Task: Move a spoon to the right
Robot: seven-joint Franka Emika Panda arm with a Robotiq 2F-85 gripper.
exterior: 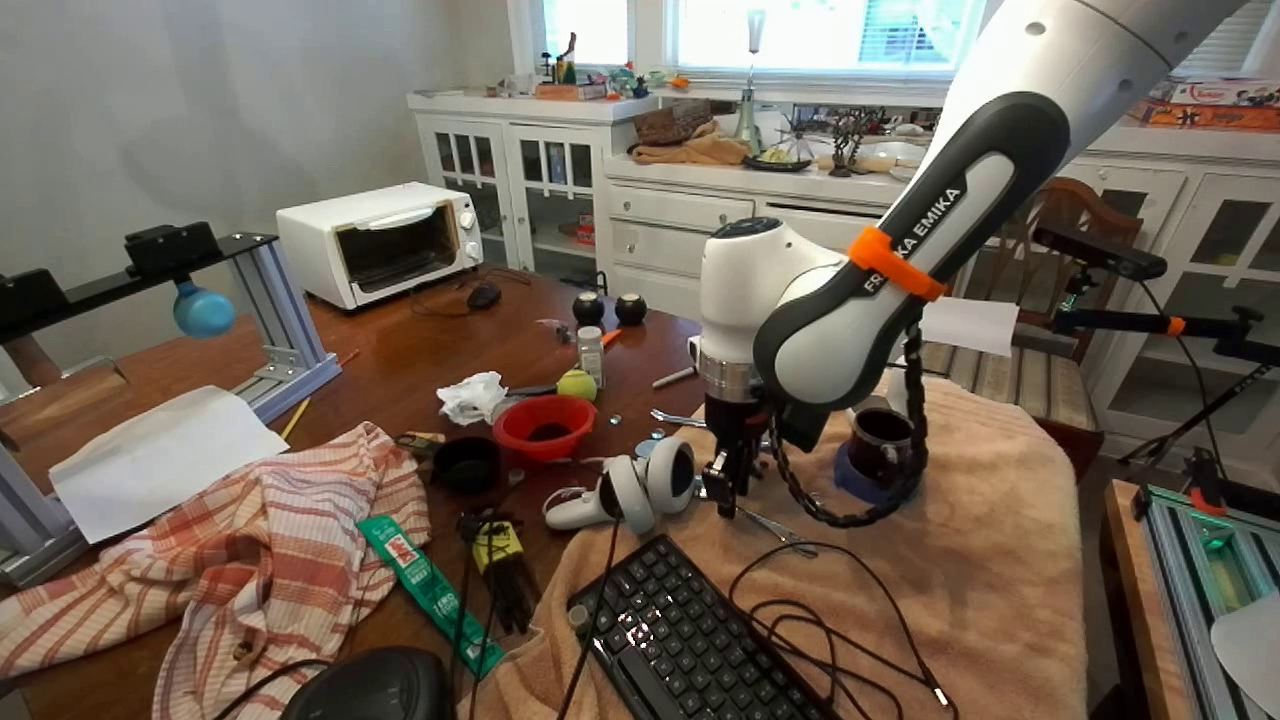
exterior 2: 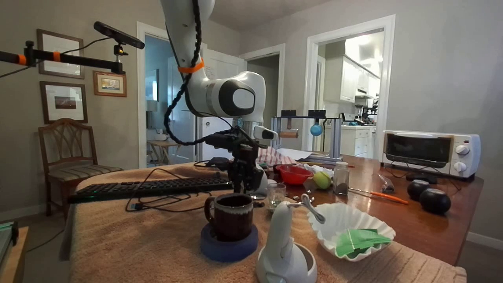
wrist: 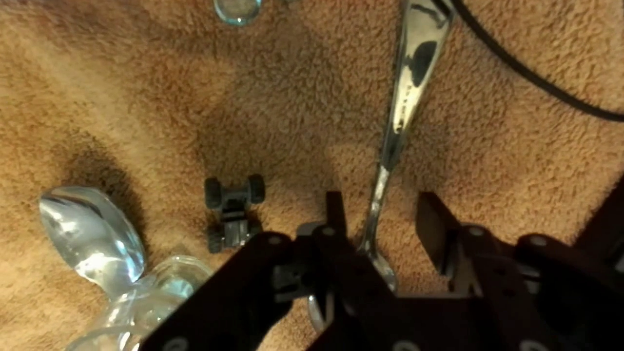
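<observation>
Gripper [wrist: 382, 213]: fingers spread either side of spoon [wrist: 391, 146], its head part-hidden. Toward window-side edge of tabletop [exterior: 380, 370]: mug [exterior 2: 232, 224], contents too dark for me; dish [exterior 2: 349, 217], green packets [exterior 2: 362, 241] inside.

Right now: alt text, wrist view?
A metal spoon lies on a tan towel, its thin neck seen between the open black jaws, its bowl partly hidden by them. To its left, a small toy car and a second spoon near clear glassware; at upper right, a black cable.

Bright windows [exterior: 820, 30] above white cabinets [exterior: 683, 241]
</observation>
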